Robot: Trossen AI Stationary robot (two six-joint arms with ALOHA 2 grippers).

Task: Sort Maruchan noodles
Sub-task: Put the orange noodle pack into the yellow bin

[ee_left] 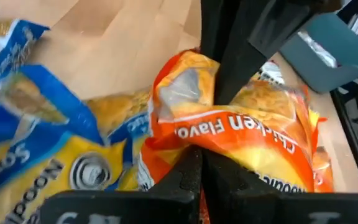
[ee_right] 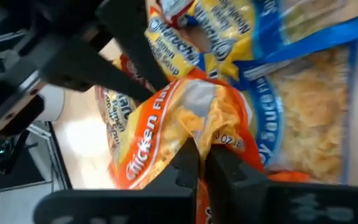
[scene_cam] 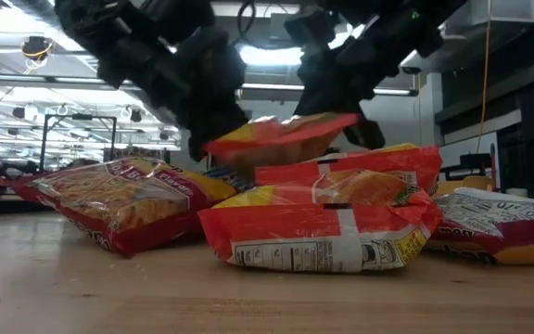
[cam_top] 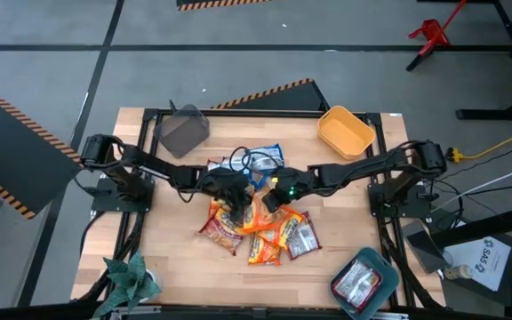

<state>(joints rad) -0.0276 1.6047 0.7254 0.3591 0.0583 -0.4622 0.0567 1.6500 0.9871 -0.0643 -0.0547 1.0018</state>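
Both pincers are gripping the same orange-and-yellow packet above the pile at the middle of the bench. The left pincer is clamped shut on one edge of it, and the right pincer is pinching the opposite edge. In the low view the packet is hanging clear of the other noodles, its long axis running roughly level between the two arms. Blue-and-yellow packets are lying just beside it.
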